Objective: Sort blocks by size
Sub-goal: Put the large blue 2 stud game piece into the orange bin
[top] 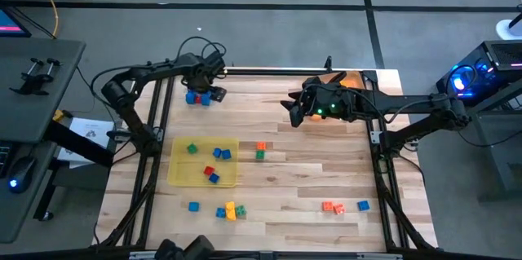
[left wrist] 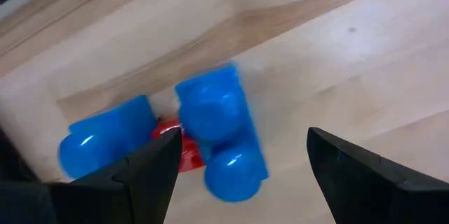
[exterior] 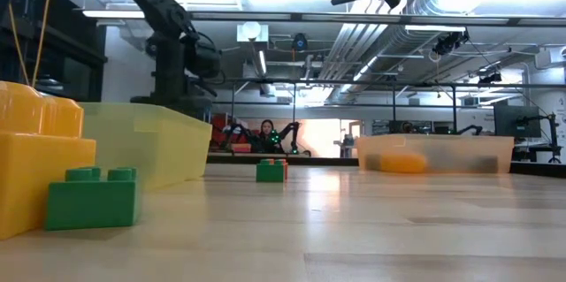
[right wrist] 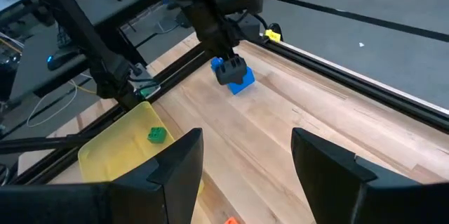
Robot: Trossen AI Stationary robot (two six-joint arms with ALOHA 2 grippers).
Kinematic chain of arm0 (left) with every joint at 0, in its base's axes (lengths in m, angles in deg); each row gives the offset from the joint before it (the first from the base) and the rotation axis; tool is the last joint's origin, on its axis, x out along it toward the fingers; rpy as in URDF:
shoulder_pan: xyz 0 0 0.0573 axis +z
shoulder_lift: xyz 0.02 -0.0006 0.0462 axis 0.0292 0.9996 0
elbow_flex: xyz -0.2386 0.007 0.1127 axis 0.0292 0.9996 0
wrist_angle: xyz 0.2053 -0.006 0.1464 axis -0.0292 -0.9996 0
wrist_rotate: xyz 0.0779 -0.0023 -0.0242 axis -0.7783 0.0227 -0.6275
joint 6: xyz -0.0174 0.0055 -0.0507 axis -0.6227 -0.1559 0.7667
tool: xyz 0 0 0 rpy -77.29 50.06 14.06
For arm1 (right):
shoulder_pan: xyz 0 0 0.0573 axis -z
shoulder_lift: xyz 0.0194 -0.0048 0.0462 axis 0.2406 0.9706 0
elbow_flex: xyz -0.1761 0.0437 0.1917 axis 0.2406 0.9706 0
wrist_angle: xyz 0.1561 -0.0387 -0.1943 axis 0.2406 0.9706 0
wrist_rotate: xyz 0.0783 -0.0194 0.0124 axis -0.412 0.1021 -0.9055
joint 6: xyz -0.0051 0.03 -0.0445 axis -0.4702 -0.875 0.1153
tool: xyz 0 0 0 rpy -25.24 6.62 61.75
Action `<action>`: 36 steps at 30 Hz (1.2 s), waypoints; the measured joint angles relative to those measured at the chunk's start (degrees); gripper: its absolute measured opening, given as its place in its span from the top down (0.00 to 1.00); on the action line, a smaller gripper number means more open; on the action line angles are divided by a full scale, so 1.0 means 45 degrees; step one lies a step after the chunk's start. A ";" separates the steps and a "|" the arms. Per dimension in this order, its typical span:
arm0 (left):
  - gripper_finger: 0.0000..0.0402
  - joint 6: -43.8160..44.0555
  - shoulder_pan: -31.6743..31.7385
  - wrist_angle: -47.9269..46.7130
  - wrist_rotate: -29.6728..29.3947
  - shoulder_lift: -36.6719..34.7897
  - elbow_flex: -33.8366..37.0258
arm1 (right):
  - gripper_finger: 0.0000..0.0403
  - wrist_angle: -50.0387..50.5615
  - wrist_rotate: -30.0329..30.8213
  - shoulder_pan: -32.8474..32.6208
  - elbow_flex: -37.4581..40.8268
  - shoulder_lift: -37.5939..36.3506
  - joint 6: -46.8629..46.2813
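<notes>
Sorting looks partly done: several blocks [top: 210, 162] sit in the yellow tray [top: 181, 175], others scattered; left gripper [left wrist: 238, 161] spread open around blue block [left wrist: 217, 129], gripping nothing

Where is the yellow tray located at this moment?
In the high view, the yellow tray lies on the table's left half, below the left end effector, holding small blocks.

yellow tray [top: 181, 177], orange tray [top: 353, 79]
</notes>
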 joint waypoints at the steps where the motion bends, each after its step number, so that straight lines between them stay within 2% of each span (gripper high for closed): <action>1: 0.27 0.0020 -0.0003 0.0129 0.0007 0.0028 0.0000 | 0.48 0.0009 0.0001 -0.0003 0.0000 0.0000 0.0000; 5: 0.28 0.0534 0.0010 0.0578 0.0030 0.0205 -0.0010 | 0.48 0.0029 -0.0004 -0.0003 0.0000 0.0000 0.0005; 10: 0.33 0.0962 -0.0096 0.0537 0.0546 0.0915 -0.0010 | 0.48 0.0166 -0.0139 -0.0003 0.0000 0.0000 0.0015; 19: 0.43 0.0889 -0.1495 0.0850 0.0851 0.1799 -0.0010 | 0.48 0.0681 -0.0223 -0.0003 -0.0005 0.0000 0.0040; 22: 0.52 0.0559 -0.1973 0.1132 0.0839 0.1796 -0.0005 | 0.48 0.0728 -0.0223 -0.0003 -0.0005 0.0000 0.0140; 25: 0.70 0.0344 -0.2330 0.1230 0.0839 0.1707 -0.0005 | 0.48 0.0726 -0.0223 -0.0003 -0.0005 0.0000 0.0253; 26: 0.75 0.0184 -0.2418 0.1265 0.0852 0.1611 -0.0005 | 0.48 0.0731 -0.0223 -0.0003 -0.0005 0.0000 0.0257; 31: 0.76 -0.0439 -0.2723 0.1623 0.0912 0.0437 0.0007 | 0.48 0.0727 -0.0219 -0.0003 -0.0005 0.0000 0.0757; 36: 0.76 -0.1005 -0.3432 0.3913 0.1557 -0.1707 0.0005 | 0.48 0.0775 0.0363 -0.0007 -0.0005 -0.0336 0.1583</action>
